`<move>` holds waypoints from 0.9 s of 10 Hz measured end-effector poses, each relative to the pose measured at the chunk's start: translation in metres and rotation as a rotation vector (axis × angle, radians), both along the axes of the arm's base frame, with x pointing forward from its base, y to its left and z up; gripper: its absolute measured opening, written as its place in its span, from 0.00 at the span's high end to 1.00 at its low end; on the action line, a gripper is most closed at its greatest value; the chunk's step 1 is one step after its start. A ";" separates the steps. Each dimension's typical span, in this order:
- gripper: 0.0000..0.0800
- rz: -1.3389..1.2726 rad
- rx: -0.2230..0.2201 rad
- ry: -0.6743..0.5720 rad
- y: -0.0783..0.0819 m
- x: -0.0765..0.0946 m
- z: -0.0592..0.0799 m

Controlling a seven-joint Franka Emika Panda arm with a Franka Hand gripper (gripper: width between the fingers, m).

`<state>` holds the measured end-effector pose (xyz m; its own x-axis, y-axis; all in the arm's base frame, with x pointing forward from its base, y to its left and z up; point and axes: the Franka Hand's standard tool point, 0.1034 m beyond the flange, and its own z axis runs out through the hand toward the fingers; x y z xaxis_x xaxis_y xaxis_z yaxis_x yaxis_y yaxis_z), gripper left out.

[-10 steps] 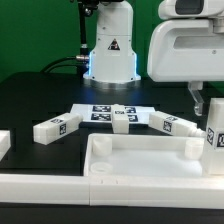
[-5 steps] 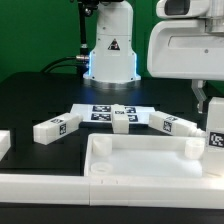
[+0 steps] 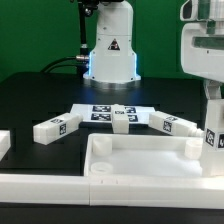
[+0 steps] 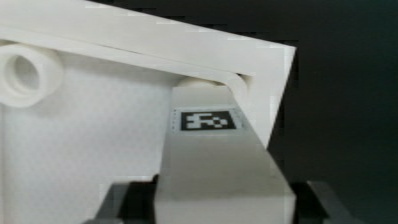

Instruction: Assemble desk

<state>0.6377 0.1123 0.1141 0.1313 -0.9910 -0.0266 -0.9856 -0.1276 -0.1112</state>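
The desk panel [image 3: 140, 143] and the leg [image 4: 222, 175] look smooth white plastic, faintly glossy. The counter [image 3: 40, 95] is matt black

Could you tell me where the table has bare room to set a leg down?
Bare black table lies on the exterior view's left, between the pedestal and the leftmost leg. The panel is bare inside too. Around the marker board it is crowded with legs.

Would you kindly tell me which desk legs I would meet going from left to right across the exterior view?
left leg → middle leg → right leg → held leg, in the gripper.
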 end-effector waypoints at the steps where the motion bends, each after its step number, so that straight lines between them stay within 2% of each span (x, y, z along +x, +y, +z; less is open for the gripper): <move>1: 0.64 -0.103 0.016 0.004 0.000 0.000 0.000; 3: 0.64 -0.415 0.076 0.003 0.001 0.000 -0.001; 4: 0.64 -0.446 0.081 0.004 0.001 0.000 -0.001; 5: 0.57 -0.438 0.080 0.004 0.001 0.000 -0.001; 6: 0.57 -0.387 0.074 0.004 0.001 -0.001 -0.001; 7: 0.34 -0.263 0.059 0.005 0.002 -0.001 0.000; 8: 0.22 -0.036 0.033 -0.011 -0.001 0.001 0.001; 9: 0.20 0.164 0.008 -0.021 0.000 0.001 0.000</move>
